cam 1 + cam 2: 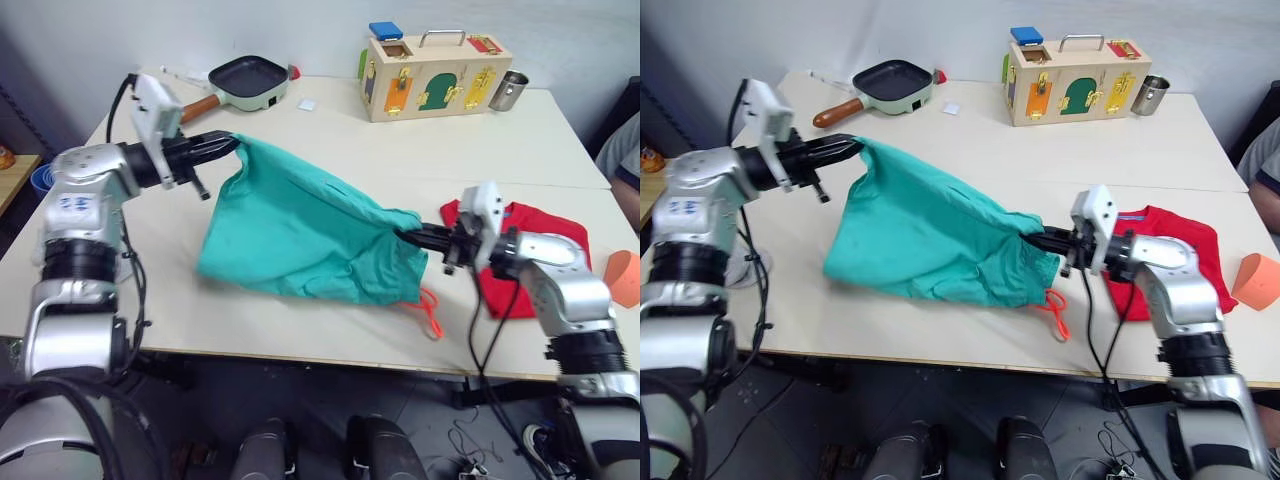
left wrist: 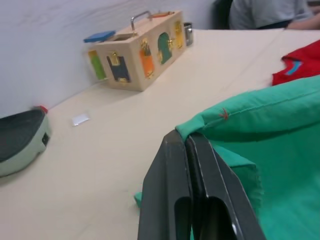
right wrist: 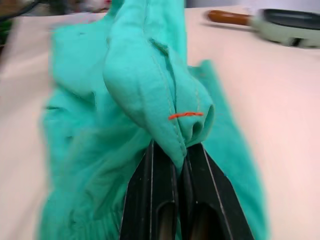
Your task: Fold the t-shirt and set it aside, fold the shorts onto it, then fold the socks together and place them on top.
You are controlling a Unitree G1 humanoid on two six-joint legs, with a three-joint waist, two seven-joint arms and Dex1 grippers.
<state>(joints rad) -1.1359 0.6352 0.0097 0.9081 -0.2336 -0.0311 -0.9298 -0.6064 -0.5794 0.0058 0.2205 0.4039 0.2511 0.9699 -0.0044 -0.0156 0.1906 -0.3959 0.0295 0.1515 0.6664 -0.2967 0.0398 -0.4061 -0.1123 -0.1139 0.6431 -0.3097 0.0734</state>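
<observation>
Shorts (image 1: 300,235), teal, crinkled, stretched between both clamped grippers.

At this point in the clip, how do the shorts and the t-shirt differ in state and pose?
The shorts are teal, lifted and stretched between the left gripper and the right gripper; the t-shirt is red, lying on the table with neither gripper on it. The shorts hang loose and unfolded; the t-shirt sits compact behind the right arm. Both are fabric garments over the same table.
</observation>
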